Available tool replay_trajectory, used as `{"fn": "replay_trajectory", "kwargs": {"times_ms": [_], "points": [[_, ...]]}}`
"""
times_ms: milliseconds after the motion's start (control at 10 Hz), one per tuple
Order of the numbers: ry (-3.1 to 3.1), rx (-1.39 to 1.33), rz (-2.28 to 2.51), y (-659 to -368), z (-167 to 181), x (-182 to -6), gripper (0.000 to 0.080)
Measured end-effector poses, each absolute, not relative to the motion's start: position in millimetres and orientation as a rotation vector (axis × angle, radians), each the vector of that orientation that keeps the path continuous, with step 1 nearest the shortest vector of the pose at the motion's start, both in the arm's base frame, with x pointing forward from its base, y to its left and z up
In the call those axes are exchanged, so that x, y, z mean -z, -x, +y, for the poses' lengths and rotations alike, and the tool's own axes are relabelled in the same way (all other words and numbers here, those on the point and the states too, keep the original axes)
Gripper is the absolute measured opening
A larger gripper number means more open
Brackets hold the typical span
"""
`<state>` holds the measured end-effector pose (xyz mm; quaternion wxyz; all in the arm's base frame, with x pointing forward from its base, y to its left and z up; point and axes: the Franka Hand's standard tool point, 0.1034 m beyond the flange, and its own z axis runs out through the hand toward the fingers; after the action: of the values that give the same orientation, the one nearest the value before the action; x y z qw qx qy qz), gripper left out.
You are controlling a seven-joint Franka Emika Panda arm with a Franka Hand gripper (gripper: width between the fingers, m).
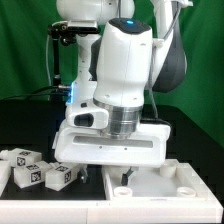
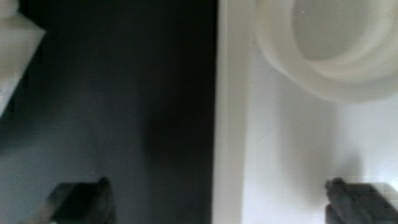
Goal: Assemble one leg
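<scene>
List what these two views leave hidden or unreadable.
- Exterior view: the tags on the legs are too small to read, and the leftmost leg is cut by the picture's edge.
- Exterior view: the panel is cut by the lower edge, and the arm hides whatever lies behind it.
- Wrist view: blurred. The socket ring is cut by the edge, and only part of a leg shows at the top left.

This is looking like a robotics lab. 1 white robot arm is standing over a black table, and a plain green curtain is hanging behind it, closing off the scene. Small white legs bearing black-and-white square tag markers are lying on the table, beside a flat white panel. A wrist camera is looking down from the arm.
</scene>
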<state>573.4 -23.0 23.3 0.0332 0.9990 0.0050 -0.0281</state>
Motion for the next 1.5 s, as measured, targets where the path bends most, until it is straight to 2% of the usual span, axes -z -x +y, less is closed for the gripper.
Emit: {"fn": "replay_trajectory", "kwargs": {"times_ms": [300,400,800,1100,1300,1500], "points": [[-3.142,0.103,-0.097,-577.4,-51.2,-77.4,0.0647],[-3.151,0.146,-0.16,-575.7,-55.7,-85.0,0.0647],[-3.152,0.161,-0.183,-574.9,-58.2,-82.9,0.0649],[-3.14,0.245,-0.267,-579.2,-100.0,-84.6,0.0649],[-3.18,0.311,-0.504,-568.6,-119.9,-78.6,0.0649],[-3.177,0.305,-0.462,-570.9,-113.6,-78.7,0.0649]]}}
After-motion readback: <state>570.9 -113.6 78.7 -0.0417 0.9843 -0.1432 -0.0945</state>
